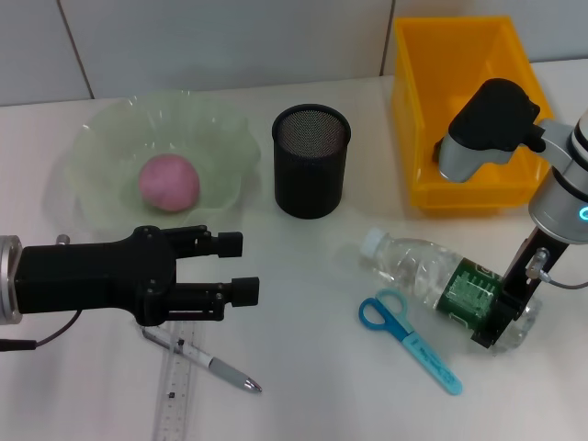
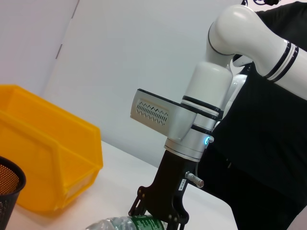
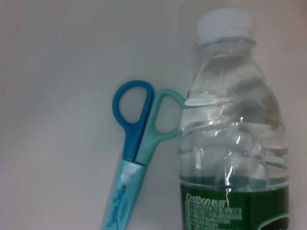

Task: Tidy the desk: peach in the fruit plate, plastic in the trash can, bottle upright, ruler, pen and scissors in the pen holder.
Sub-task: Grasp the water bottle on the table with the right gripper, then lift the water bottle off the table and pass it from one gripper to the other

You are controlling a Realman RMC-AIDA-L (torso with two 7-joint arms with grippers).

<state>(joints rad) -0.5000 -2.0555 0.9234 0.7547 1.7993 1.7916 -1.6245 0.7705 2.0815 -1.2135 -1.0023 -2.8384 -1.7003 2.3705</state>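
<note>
The clear plastic bottle [image 1: 432, 277] lies on its side on the white desk [image 1: 303, 303], white cap pointing toward the black mesh pen holder [image 1: 311, 159] and its green label toward the robot's right; the water inside catches the light and the ribbed shoulder shows plainly in the right wrist view, where the label's white lettering seems to read "Cestbon", though the smaller print beneath it is too fine to make out. The right gripper [image 1: 501, 317] comes down steeply from above onto the bottle's label end, its black fingers on either side of the body and apparently closed against it, with the silver wrist and a lit blue ring above. Just beside the bottle lie the scissors [image 1: 408, 340], blue and teal handles near the bottle's shoulder, pale blue sheath pointing away from it; the sheath carries writing that cannot be read. The pink peach [image 1: 168, 182] sits in the pale green fruit plate [image 1: 106, 138] at the far left. The yellow trash can [image 1: 418, 110] stands at the far right, behind the right arm. The left gripper [image 1: 237, 267] hangs level above the desk with its two fingers spread apart and nothing between them, over the pen [image 1: 216, 366] and the clear ruler [image 1: 176, 395].
</note>
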